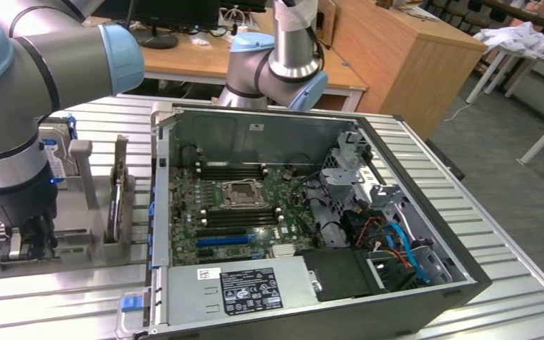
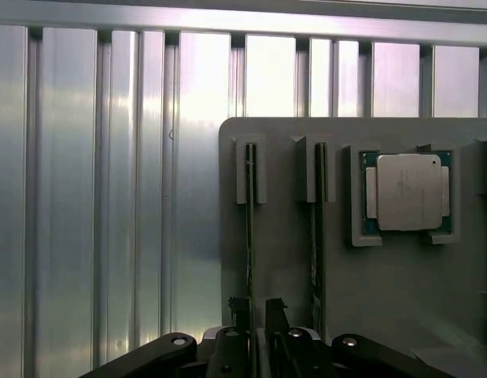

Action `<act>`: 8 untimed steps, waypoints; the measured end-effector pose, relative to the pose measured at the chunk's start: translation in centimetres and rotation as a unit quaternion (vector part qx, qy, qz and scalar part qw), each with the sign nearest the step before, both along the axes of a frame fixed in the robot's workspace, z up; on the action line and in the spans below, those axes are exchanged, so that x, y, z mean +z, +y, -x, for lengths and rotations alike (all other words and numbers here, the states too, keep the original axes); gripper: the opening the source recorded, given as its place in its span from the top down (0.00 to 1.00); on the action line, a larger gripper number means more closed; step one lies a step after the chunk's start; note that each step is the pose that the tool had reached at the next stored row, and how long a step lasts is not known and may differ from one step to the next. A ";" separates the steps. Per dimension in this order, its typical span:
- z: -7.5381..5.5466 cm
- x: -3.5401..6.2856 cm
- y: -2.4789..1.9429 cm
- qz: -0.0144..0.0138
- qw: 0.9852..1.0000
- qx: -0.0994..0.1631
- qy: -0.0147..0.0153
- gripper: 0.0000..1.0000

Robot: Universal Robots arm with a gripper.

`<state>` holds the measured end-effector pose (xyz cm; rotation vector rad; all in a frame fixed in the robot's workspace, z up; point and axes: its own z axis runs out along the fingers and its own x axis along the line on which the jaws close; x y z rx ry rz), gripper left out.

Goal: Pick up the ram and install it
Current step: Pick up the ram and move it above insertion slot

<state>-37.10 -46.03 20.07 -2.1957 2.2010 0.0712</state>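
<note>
Black end effector (image 2: pixel 256 305) half spread, fingers (image 2: pixel 275 309) on each side of the long thin green ram stick (image 2: pixel 249 228) - not pinching it - standing in the grey plastic holder (image 2: pixel 286 260).

light: bright, even | glare: streaks on metal table (image 2: pixel 94 197) | shadow: inside computer case (image 1: pixel 217 133)

Shiny ribbed metal table (image 2: pixel 101 197)
</note>
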 end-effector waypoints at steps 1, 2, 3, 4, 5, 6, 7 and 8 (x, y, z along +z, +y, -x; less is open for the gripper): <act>0.0 -0.01 0.00 0.000 1.000 0.000 0.000 0.78; 0.0 0.00 0.00 0.000 1.000 0.000 0.000 0.78; 0.0 0.01 0.00 0.000 1.000 0.000 0.000 0.78; 0.0 0.01 0.00 0.000 1.000 0.000 0.000 0.78; 0.0 0.01 0.00 0.000 1.000 0.000 0.000 0.78; 0.0 0.01 0.00 0.000 1.000 0.000 0.000 0.78; 0.0 0.01 0.00 0.000 1.000 0.000 0.000 0.78; 0.0 0.01 0.00 0.000 1.000 0.000 0.000 0.78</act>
